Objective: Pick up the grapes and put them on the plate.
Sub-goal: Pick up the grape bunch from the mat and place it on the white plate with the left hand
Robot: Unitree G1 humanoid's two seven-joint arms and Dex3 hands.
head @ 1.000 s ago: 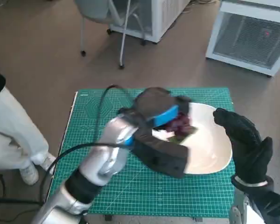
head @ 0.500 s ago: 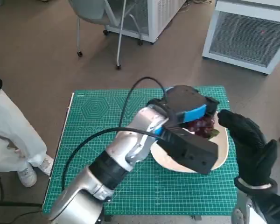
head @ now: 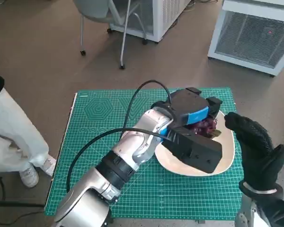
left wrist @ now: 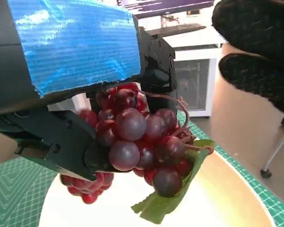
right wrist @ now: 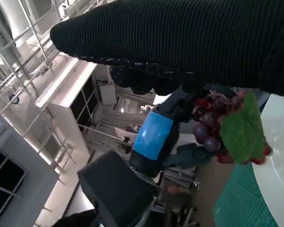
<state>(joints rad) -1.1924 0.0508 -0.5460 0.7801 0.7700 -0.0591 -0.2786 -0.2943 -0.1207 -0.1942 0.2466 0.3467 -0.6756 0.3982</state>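
Observation:
My left hand [head: 191, 113] holds a bunch of dark red grapes [head: 204, 126] with a green leaf just above the white plate [head: 223, 161] at the table's right side. In the left wrist view the grapes [left wrist: 142, 142] hang from the black fingers [left wrist: 66, 146] under the blue-taped back, the leaf [left wrist: 168, 201] dangling over the plate [left wrist: 227, 198]. The right wrist view shows the same grapes [right wrist: 213, 125] and the taped left hand [right wrist: 154, 135] beside the plate [right wrist: 279, 156]. My gloved right hand [head: 258, 151] hovers open at the plate's right edge, holding nothing.
A green cutting mat [head: 99, 142] covers the table. A person in white trousers [head: 12, 137] stands at the left. A chair [head: 104, 19] and white cabinets [head: 255, 33] stand on the floor behind the table.
My left hand has carried the grapes rightward over the plate and lowered slightly. The plate has stayed put with the right hand beside it; the view shifted a little.

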